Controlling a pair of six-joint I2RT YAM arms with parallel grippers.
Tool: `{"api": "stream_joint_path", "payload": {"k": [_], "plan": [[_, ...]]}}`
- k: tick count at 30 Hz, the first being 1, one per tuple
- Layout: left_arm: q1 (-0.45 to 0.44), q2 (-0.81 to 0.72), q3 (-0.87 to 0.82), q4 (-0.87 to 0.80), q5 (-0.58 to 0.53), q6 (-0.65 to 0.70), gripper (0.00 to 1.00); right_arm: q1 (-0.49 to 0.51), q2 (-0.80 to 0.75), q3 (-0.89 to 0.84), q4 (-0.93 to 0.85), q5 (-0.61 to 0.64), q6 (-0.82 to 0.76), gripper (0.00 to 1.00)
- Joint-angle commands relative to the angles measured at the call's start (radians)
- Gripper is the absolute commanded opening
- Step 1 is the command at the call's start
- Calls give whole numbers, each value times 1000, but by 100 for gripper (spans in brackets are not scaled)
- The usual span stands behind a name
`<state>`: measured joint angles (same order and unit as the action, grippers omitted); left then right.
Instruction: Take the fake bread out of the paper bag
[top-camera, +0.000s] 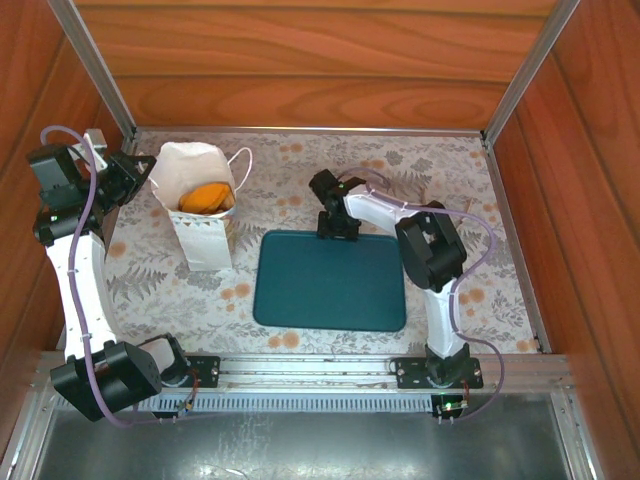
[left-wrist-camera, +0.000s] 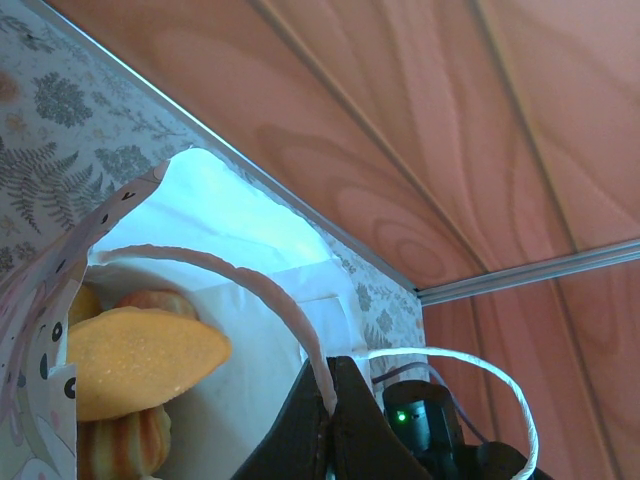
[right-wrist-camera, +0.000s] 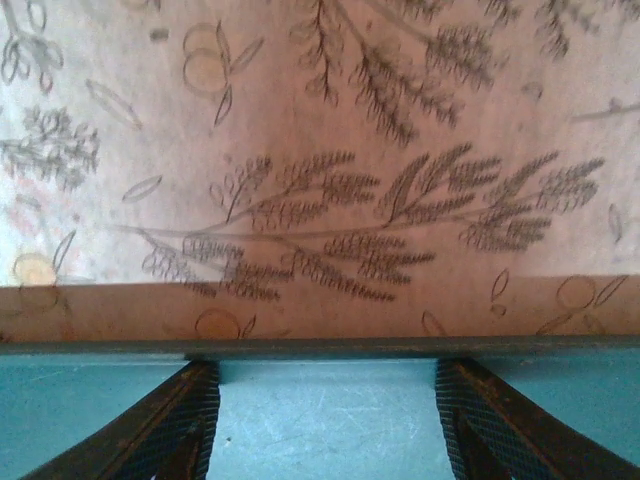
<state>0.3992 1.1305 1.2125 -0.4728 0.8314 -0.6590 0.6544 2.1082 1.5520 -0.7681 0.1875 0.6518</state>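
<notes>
At the table's far-left corner your paper bag (top-camera: 205, 245) stands upright, mouth up, with the fake bread (top-camera: 205, 197) piled inside. The pieces are glossy, moulded and golden-orange: a flat oval on top, a ridged piece under it. Your left gripper (top-camera: 140, 178) sits at the bag's left rim, jaws pinched together on the thin white cord handle (left-wrist-camera: 250, 285). Your right gripper (top-camera: 336, 228) is well apart to the bag's right, over the far edge of the smooth teal tray (top-camera: 330, 295), jaws wide and empty. For that arm the bread lies leftward, down through the bag's mouth.
</notes>
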Motion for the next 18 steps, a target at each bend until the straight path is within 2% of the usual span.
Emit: {"api": "stream_joint_path", "payload": {"k": [1, 10, 15, 18], "plan": [[7, -22, 30, -17, 8, -5, 0, -14, 47, 56, -44, 121, -38, 63], [6, -23, 32, -17, 27, -4, 0, -99, 159, 226, -53, 138, -148, 63], [6, -18, 33, -17, 33, -4, 0, -124, 232, 338, -37, 131, -301, 61], [6, -17, 35, -18, 37, -4, 0, -143, 267, 399, -26, 86, -406, 59]]}}
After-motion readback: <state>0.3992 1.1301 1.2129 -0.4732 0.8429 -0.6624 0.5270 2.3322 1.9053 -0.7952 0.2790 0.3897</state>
